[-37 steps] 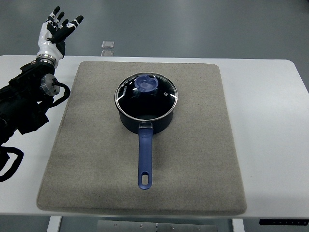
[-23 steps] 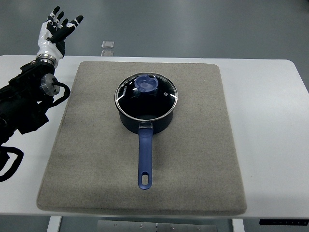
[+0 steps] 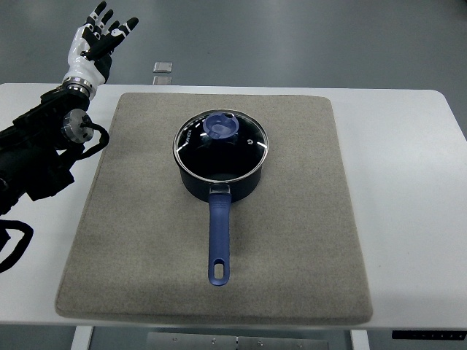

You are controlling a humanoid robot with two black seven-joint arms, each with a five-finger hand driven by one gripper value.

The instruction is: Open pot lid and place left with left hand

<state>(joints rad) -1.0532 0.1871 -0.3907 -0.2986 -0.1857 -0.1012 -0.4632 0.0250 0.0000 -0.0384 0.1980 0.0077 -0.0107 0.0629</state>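
Table (image 3: 408, 219): one white tabletop, its near edge at the bottom of the view, bearing the mat with the pot on it.
Mat (image 3: 292, 255): one grey felt-like mat, roughly square, laid flat on the table and covering most of its middle.
Handle (image 3: 219, 240): one long blue handle, pointing toward the near edge of the mat, with a hanging slot at its free end.
Pot (image 3: 221, 179): one dark blue saucepan, upright, standing on the mat a little left of its centre and toward its far half.
Lid (image 3: 248, 149): one round glass lid with a metal rim, seated level on the pot and closing it; the dark interior shows through the glass.
Knob (image 3: 220, 126): one blue round knob on the lid, lying toward the far side of the glass.
Left arm (image 3: 36, 153): one black arm with looped cables, entering from the left edge and lying over the bare table beside the mat.
Left hand (image 3: 95, 44): one white-and-black hand, raised beyond the far left corner of the table, fingers spread apart and holding nothing, well apart from the pot.
Small square object (image 3: 163, 67): one pale square on the floor beyond the table's far edge; too small to tell what it is.
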